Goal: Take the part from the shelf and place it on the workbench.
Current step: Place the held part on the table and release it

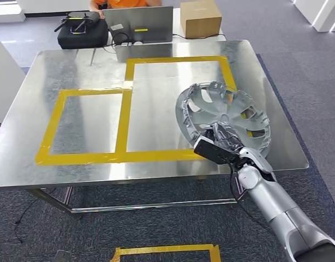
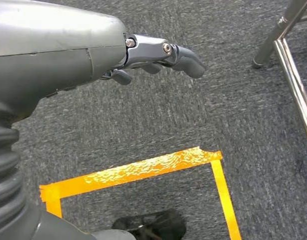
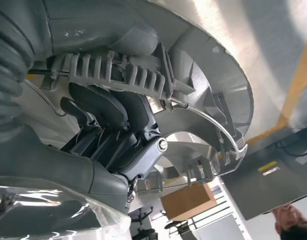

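Our right hand (image 1: 221, 143) grips the rim of the round silver plastic wheel cover (image 1: 223, 112), fingers curled around its edge, over the shiny steel workbench (image 1: 157, 98), while our left hand (image 2: 159, 55) hangs empty, fingers loosely extended.

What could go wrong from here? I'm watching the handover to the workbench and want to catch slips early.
1. The hubcap is tilted, gripped by the right hand at its near rim only; it could swing or slip from the fingers.
2. It hangs over the yellow tape on the right, close to the workbench edge; released here, it might land across the line or slide toward the edge.
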Controlling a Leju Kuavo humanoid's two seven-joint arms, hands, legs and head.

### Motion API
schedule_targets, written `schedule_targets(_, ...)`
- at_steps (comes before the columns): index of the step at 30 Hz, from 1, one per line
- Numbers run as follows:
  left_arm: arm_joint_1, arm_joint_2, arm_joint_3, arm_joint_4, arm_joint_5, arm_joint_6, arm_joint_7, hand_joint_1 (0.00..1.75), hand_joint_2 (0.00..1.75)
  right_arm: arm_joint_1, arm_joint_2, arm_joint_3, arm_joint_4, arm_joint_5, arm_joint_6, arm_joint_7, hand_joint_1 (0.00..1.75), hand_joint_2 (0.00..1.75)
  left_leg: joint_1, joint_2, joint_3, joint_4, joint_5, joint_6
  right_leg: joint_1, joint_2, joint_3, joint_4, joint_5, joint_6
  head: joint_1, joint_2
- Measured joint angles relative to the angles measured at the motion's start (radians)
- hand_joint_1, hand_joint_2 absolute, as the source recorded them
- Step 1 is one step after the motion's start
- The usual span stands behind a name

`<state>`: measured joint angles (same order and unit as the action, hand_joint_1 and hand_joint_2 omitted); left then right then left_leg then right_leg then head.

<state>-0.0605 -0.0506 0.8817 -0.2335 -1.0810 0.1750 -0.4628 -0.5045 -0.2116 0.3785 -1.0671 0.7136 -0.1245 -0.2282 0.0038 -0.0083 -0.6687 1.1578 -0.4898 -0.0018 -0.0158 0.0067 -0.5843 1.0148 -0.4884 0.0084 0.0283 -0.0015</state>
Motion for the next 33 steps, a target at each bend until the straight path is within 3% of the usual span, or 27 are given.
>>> schedule_targets(2,-0.002,0.001,-0.004,0.000,-0.003,-0.001,0.002,0.00,1.75,-0.003,0.013,0.021,0.002,0.003,0.005,0.000,1.75,1.75,-0.003,0.000,0.045,-0.104,0.034,0.008,0.004,0.001,-0.001,0.002,-0.003,0.006,0.001,0.000)
schedule_targets(5,-0.004,-0.001,-0.013,0.000,-0.011,-0.002,0.009,0.00,1.75,-0.003,0.031,0.061,0.005,0.010,0.015,-0.001,1.75,1.75,-0.003,0.000,0.051,-0.129,0.031,0.016,0.005,0.002,-0.008,0.000,-0.003,0.021,0.001,0.000)
schedule_targets(7,-0.008,-0.003,-0.020,0.000,-0.016,-0.002,0.011,0.00,1.75,-0.005,0.043,0.087,0.006,0.012,0.018,-0.001,1.75,1.75,0.002,0.001,0.056,-0.138,0.035,0.026,0.005,0.001,-0.023,0.027,-0.025,0.030,0.004,0.000)
schedule_targets(10,-0.014,-0.006,-0.023,0.000,-0.017,-0.003,0.013,0.00,1.75,-0.006,0.058,0.120,0.007,0.012,0.019,-0.002,1.75,1.75,0.005,0.002,0.059,-0.141,0.036,0.034,0.004,-0.001,-0.106,0.204,-0.108,0.040,0.008,0.000)
schedule_targets(11,-0.014,-0.006,-0.023,0.000,-0.017,-0.003,0.014,0.00,1.75,-0.004,0.060,0.128,0.008,0.012,0.019,-0.003,1.75,1.75,0.004,0.001,0.059,-0.141,0.035,0.035,0.003,-0.001,-0.135,0.259,-0.123,0.042,0.007,0.000)
schedule_targets(12,-0.014,-0.007,-0.024,0.000,-0.017,-0.003,0.014,0.00,1.75,-0.002,0.062,0.136,0.009,0.012,0.020,-0.003,1.31,1.31,0.004,0.000,0.059,-0.140,0.035,0.035,0.003,-0.001,-0.149,0.282,-0.120,0.044,0.008,0.000)
schedule_targets(13,-0.014,-0.007,-0.025,0.000,-0.017,-0.003,0.015,0.00,1.75,-0.002,0.063,0.143,0.010,0.012,0.020,-0.002,0.87,0.87,0.004,-0.001,0.060,-0.139,0.034,0.035,0.003,-0.001,-0.144,0.265,-0.098,0.044,0.008,0.000)
schedule_targets(15,-0.014,-0.007,-0.025,0.000,-0.017,-0.003,0.015,0.00,1.75,-0.005,0.066,0.153,0.011,0.011,0.019,-0.002,0.00,0.00,0.004,-0.002,0.061,-0.137,0.032,0.032,0.003,-0.003,-0.091,0.141,-0.027,0.040,0.008,0.000)
schedule_targets(17,-0.014,-0.007,-0.027,0.000,-0.017,-0.003,0.014,0.00,1.75,-0.011,0.067,0.161,0.011,0.003,0.017,0.000,0.00,0.00,0.000,-0.003,0.058,-0.132,0.028,0.024,0.005,-0.004,-0.034,0.031,0.008,0.032,0.007,0.000)
schedule_targets(21,-0.011,-0.005,-0.029,0.000,-0.011,0.001,0.014,0.00,0.00,-0.008,0.067,0.169,0.011,-0.023,0.004,0.002,0.00,0.00,-0.002,-0.001,0.054,-0.126,0.025,0.005,0.005,-0.004,-0.016,0.001,0.008,0.014,0.005,0.000)
schedule_targets(23,-0.008,-0.005,-0.029,0.000,-0.003,0.004,0.016,0.00,0.00,-0.005,0.065,0.162,0.007,-0.037,-0.011,0.004,0.00,0.00,0.000,0.000,0.033,-0.073,-0.012,-0.005,0.002,-0.006,-0.012,-0.003,0.011,0.002,0.003,0.000)
schedule_targets(25,-0.003,-0.003,-0.029,0.000,0.002,0.007,0.017,0.00,0.00,-0.002,0.061,0.148,-0.002,-0.048,-0.026,0.007,0.00,0.00,0.003,0.001,-0.021,0.054,-0.076,-0.013,0.001,-0.006,-0.011,-0.004,0.011,-0.005,0.002,0.000)
schedule_targets(27,0.001,-0.002,-0.029,0.000,0.004,0.008,0.017,0.00,0.00,0.003,0.056,0.136,-0.009,-0.052,-0.031,0.010,0.00,0.00,0.005,0.001,-0.063,0.149,-0.104,-0.016,0.001,-0.006,-0.010,-0.003,0.010,-0.006,0.002,0.000)
schedule_targets(28,0.003,-0.002,-0.029,0.000,0.004,0.009,0.017,0.00,0.00,0.006,0.053,0.132,-0.011,-0.053,-0.032,0.010,0.00,0.00,0.007,0.002,-0.059,0.142,-0.089,-0.017,0.001,-0.005,-0.009,-0.003,0.010,-0.006,0.002,0.000)
schedule_targets(29,0.004,-0.001,-0.029,0.000,0.004,0.009,0.017,0.00,0.00,0.007,0.052,0.128,-0.015,-0.053,-0.032,0.011,0.00,0.00,0.009,0.002,-0.038,0.097,-0.059,-0.016,0.001,-0.004,-0.007,-0.003,0.009,-0.005,0.002,0.000)
schedule_targets(31,0.004,0.000,-0.029,0.000,0.004,0.010,0.017,0.00,0.00,0.008,0.049,0.122,-0.023,-0.053,-0.033,0.011,0.00,0.00,0.012,0.002,0.029,-0.039,0.003,-0.016,0.003,-0.002,-0.005,-0.001,0.007,0.001,0.001,0.000)
schedule_targets(33,0.003,0.000,-0.029,0.000,0.007,0.012,0.018,0.00,0.00,0.009,0.046,0.116,-0.032,-0.054,-0.038,0.013,0.00,0.00,0.012,0.001,0.063,-0.115,0.019,-0.011,0.007,0.000,-0.008,0.000,0.007,0.011,0.001,0.000)
